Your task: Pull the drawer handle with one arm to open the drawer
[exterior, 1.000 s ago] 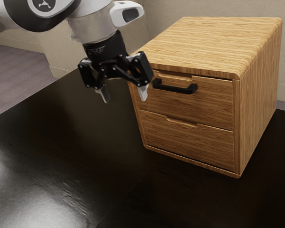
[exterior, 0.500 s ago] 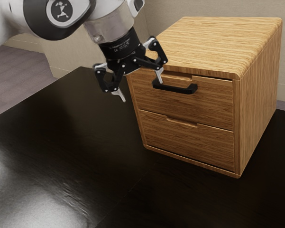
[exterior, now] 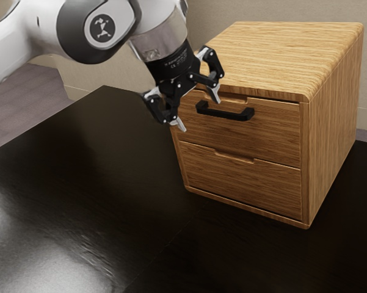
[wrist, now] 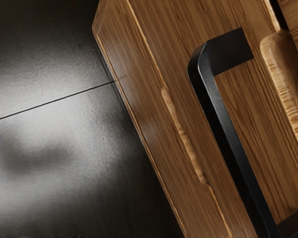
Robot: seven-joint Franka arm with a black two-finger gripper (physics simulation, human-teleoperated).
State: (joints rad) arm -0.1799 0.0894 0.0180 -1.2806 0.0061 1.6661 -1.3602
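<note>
1. The drawer handle (exterior: 225, 112) is a slim black bar. It runs level across the upper drawer (exterior: 265, 131), and each end bends back into the wood. It lies just right of centre in the upper half of the exterior view.
2. In the wrist view the handle (wrist: 227, 131) shows as a matte, square-edged bar. It stands off the grain, and one squared corner turns in to meet the drawer front.
3. The upper drawer is light honey-coloured wood with fine horizontal grain. Its face is flush with the lower drawer (exterior: 244, 177) beneath it, so it reads as closed. A shallow cut-out is carved into the top edge of each drawer front.
4. Both drawers belong to a boxy wooden cabinet (exterior: 287, 52) with a rounded front top edge. The cabinet fills the right half of the exterior view.
5. The claw (exterior: 198, 110) is spread wide and holds nothing. It is at the end of the handle nearer the exterior view's left. One fingertip is above that end near the cabinet's top edge, and the other is below it, off the cabinet's corner. Neither finger visibly presses on the bar.
6. The white and grey arm (exterior: 98, 24) comes in from the upper left of the exterior view.
7. The cabinet stands on a glossy, near-black surface (exterior: 79, 201) that carries pale reflections. In the wrist view a thin seam crosses the surface (wrist: 44, 148) beside the cabinet.
8. Behind the surface, a greyish floor (exterior: 18, 91) meets a beige wall (exterior: 85, 67) at the left of the exterior view.
</note>
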